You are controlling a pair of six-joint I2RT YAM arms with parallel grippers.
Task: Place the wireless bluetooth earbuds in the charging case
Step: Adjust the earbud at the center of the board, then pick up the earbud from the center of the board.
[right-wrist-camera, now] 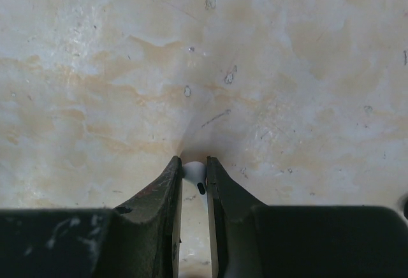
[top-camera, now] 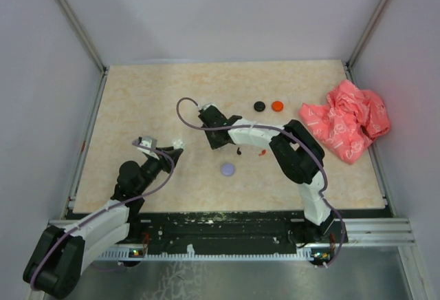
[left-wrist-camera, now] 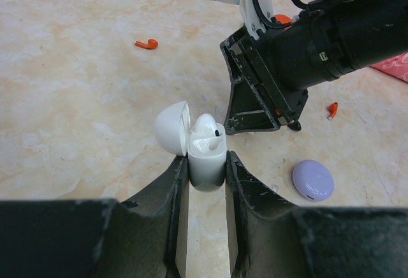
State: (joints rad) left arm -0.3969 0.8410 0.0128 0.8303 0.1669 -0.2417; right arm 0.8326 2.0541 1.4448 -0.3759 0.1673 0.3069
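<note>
- the white charging case point(left-wrist-camera: 207, 168) stood upright in the left gripper point(left-wrist-camera: 207, 155), its lid swung open to the left and one white earbud point(left-wrist-camera: 205, 127) seated inside.
- another white earbud point(right-wrist-camera: 194, 172) sat pinched between the fingers of the right gripper point(right-wrist-camera: 193, 161).
- a red earbud point(left-wrist-camera: 146, 44) and a second red earbud point(left-wrist-camera: 332, 109) lay loose on the table point(left-wrist-camera: 76, 112), well apart.

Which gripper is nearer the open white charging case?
Left. The left gripper is shut on the charging case, fingers on both its sides. The right gripper sits just beyond it to the right, apart from it, shut on a white earbud.
</note>
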